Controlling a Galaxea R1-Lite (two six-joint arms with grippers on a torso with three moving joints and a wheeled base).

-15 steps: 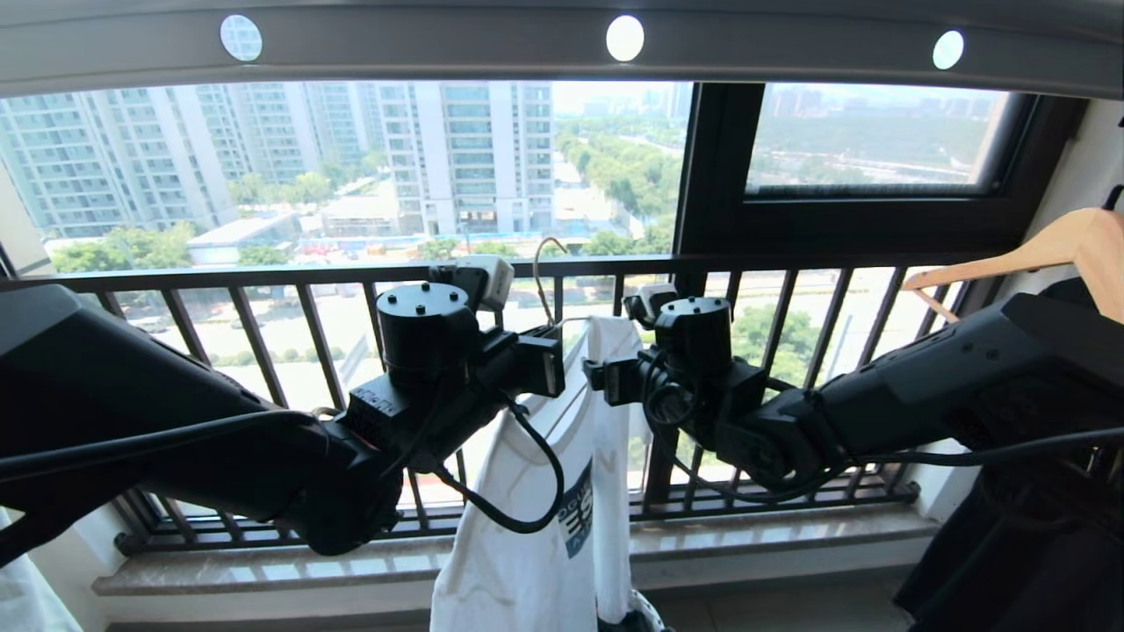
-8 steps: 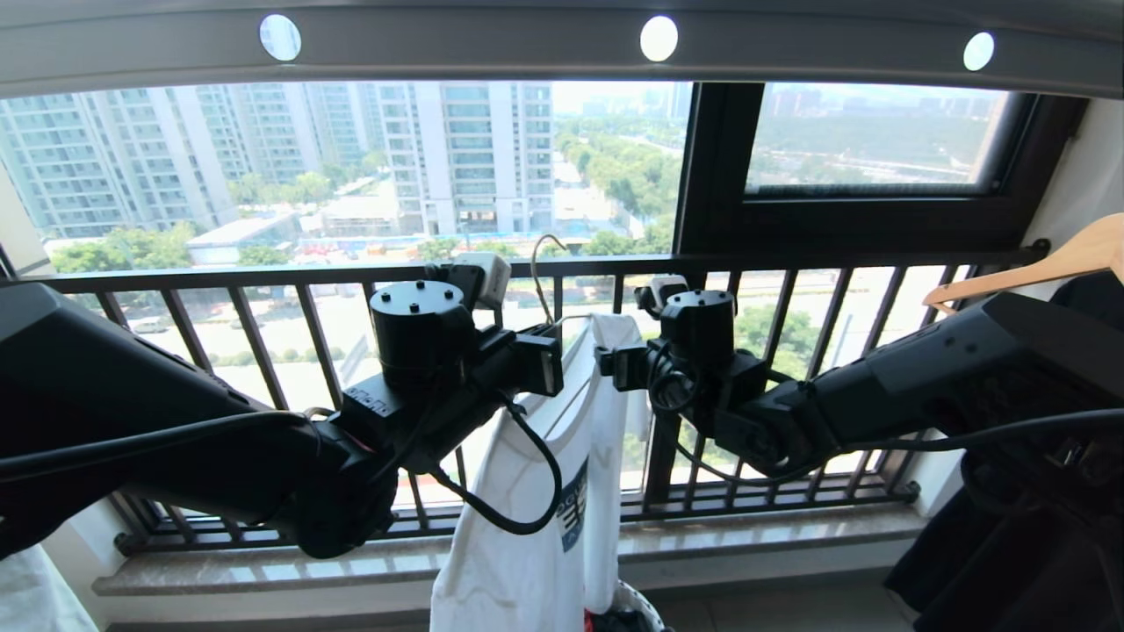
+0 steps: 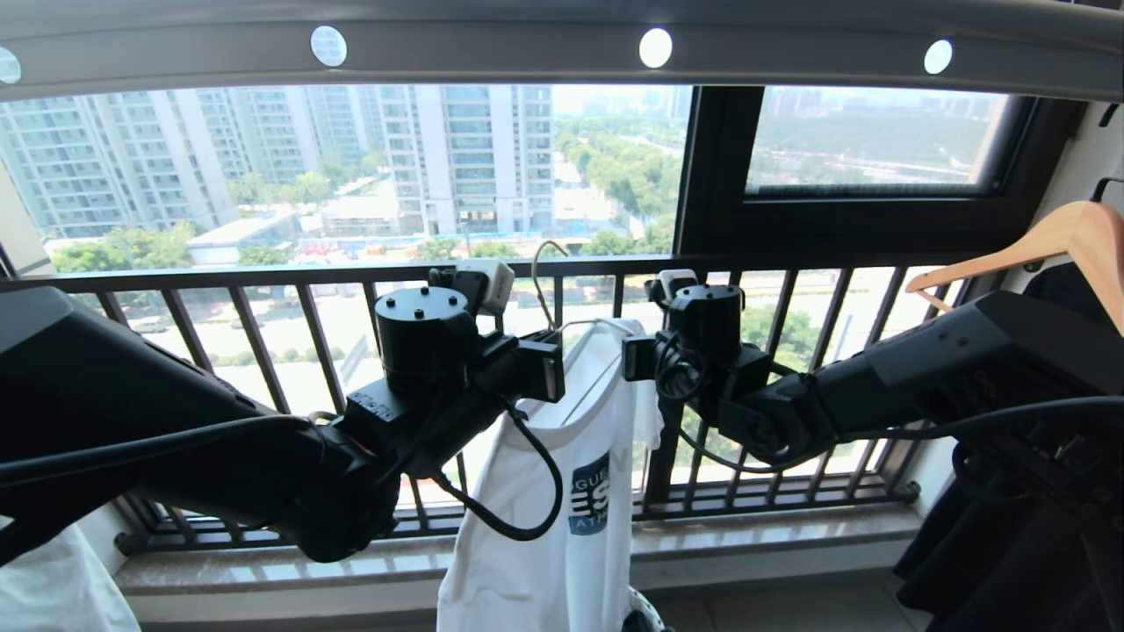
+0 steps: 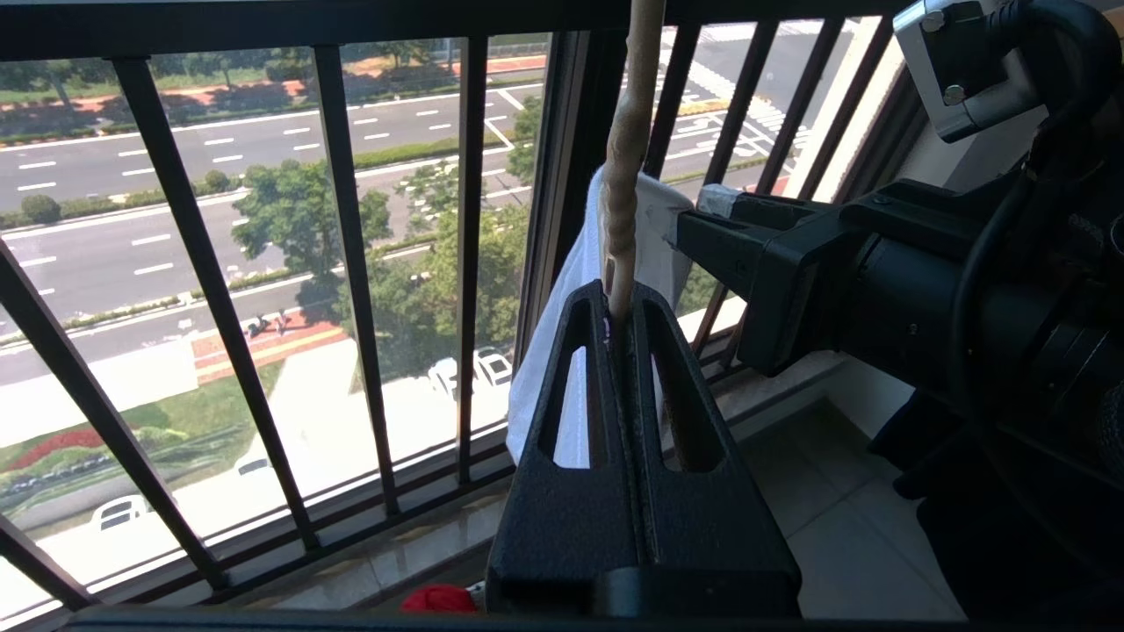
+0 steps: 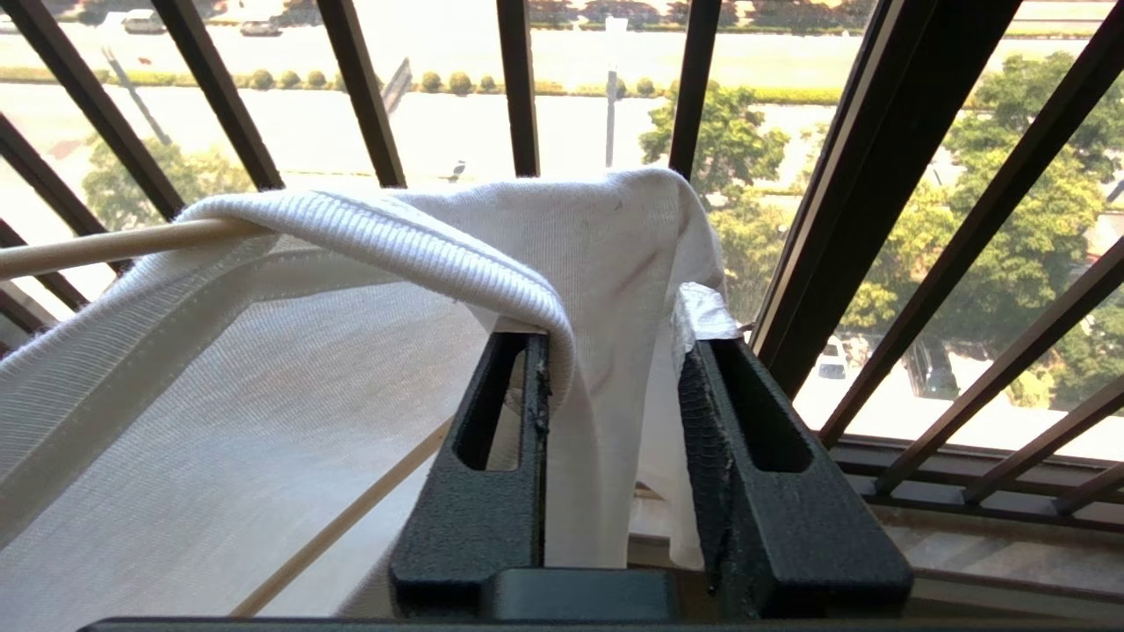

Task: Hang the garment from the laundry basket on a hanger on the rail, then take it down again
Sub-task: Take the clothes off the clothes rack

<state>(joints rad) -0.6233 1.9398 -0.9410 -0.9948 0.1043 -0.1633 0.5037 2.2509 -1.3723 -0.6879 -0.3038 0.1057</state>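
The white T-shirt garment (image 3: 562,491) hangs on the cream wire hanger (image 3: 540,281) in front of the balcony bars, its blue print facing me. My left gripper (image 3: 551,338) is shut on the hanger's twisted neck (image 4: 625,158); the left wrist view shows the left gripper (image 4: 619,294) pinching it. My right gripper (image 3: 627,355) is at the shirt's right shoulder. In the right wrist view the right gripper (image 5: 615,351) stands narrowly open, with shoulder fabric (image 5: 606,263) and ribbed collar hanging loose between the jaws. The rail (image 3: 492,48) runs overhead. A bit of the laundry basket (image 3: 644,607) shows under the shirt.
The dark barred balcony railing (image 3: 263,351) stands just behind the shirt. At the right a thick wooden hanger (image 3: 1054,241) carries a black garment (image 3: 1010,562). A white cloth (image 3: 53,588) lies at the lower left.
The right gripper has shifted a little up and right at the shirt's shoulder and its jaws have narrowed around the fabric. The shirt is spread wider, print showing. The left gripper keeps its hold.
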